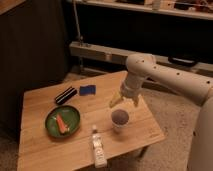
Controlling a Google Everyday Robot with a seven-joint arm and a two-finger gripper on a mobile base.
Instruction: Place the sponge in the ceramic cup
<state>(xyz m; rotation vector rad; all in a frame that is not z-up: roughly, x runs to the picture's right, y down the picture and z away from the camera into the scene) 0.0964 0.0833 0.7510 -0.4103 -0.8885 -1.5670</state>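
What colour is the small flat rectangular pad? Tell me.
Deep blue sponge, camera view; gripper near pale ceramic cup.

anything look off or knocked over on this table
Only the white bottle lies on its side near the front edge of the table. The sponge lies flat, the ceramic cup stands upright, and the gripper hangs just above it.
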